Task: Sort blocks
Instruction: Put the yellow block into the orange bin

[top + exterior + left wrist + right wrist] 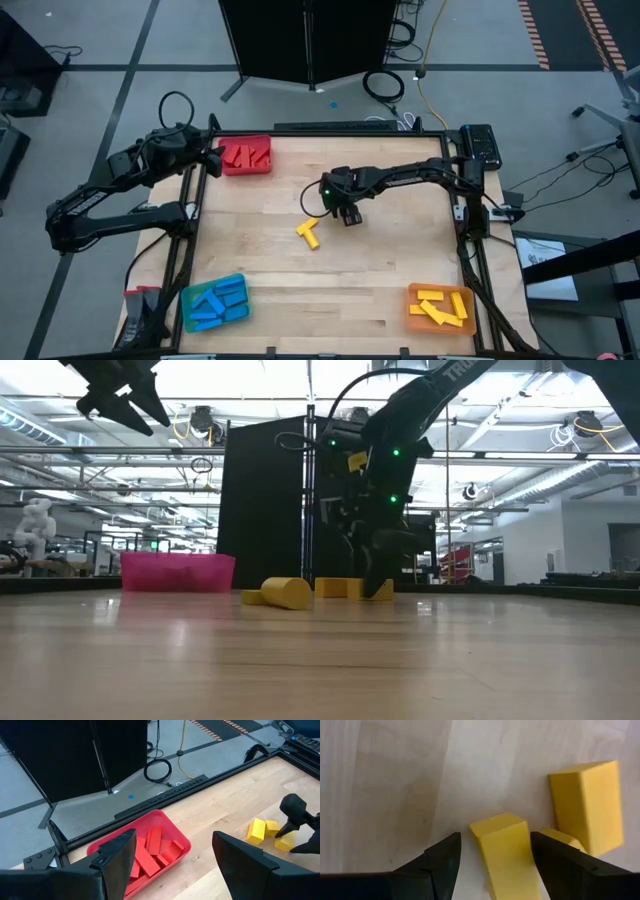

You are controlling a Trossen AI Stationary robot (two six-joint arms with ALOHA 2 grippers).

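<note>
Five loose yellow blocks (pixel 308 233) lie on the wood near the table's middle. In the right wrist view one yellow block (pixel 502 847) lies between the fingers of my open right gripper (pixel 495 840), a second (pixel 587 805) lies beyond it, and a third is half hidden. The right gripper (pixel 349 214) hangs low over the table and touches nothing that I can see. My left gripper (pixel 212 158) is open and raised beside the red tray (pixel 262 143), which holds red blocks (pixel 150 852). Blue blocks (pixel 215 302) fill the blue tray, and yellow blocks (pixel 440 305) lie in the orange tray.
The red tray sits at the far left corner, the blue tray (pixel 187 300) at the near left, the orange tray (pixel 412 296) at the near right. A dark metal frame (pixel 330 128) borders the table. Bare wood lies between the trays.
</note>
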